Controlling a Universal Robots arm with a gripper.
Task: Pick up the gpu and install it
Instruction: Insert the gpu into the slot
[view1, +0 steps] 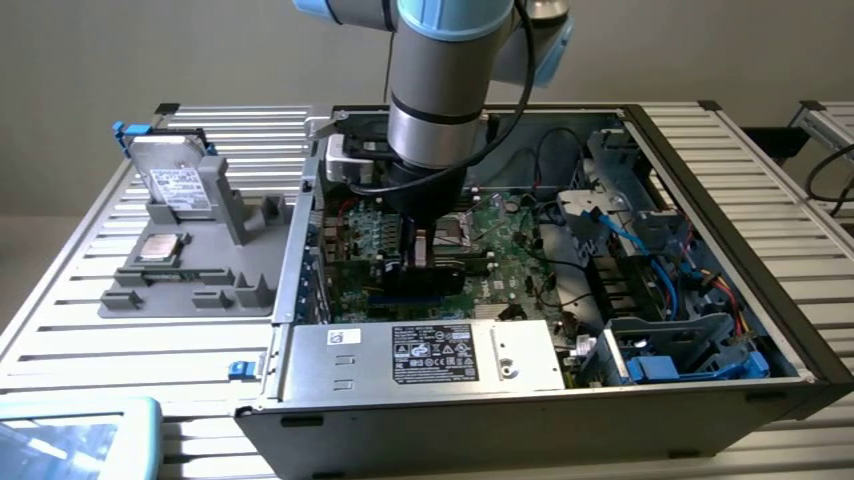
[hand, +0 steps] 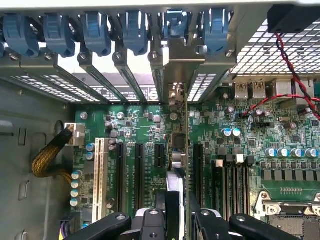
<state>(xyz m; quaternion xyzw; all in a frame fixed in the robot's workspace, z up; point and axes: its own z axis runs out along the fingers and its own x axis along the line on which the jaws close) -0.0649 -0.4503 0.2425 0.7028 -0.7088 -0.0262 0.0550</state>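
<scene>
**Item: graphics card (view1: 434, 268) (hand: 177, 145).** Held on edge inside the open computer case (view1: 721, 190), over the motherboard (view1: 514, 225) (hand: 145, 125). It is placed among the long slots near the case wall that carries the row of slot covers (hand: 100, 75). Its metal end bracket (hand: 177, 65) is set against that wall, below the blue clips (hand: 135, 32).

**Step in hand:** judged to be the install, with the pick-up done. The card is lined up with a slot, but whether it is fully seated cannot be told.

**Requirement of the next move:** judged to be a straight press, with the card's lower edge kept in line with the slot and the bracket kept in its opening.

**Jaws:** partly closed and clamped on the card's thin faces, one on each side. Nothing else is touched by them.

**Arm (view1: 434, 100):** poised vertically above the case.
</scene>
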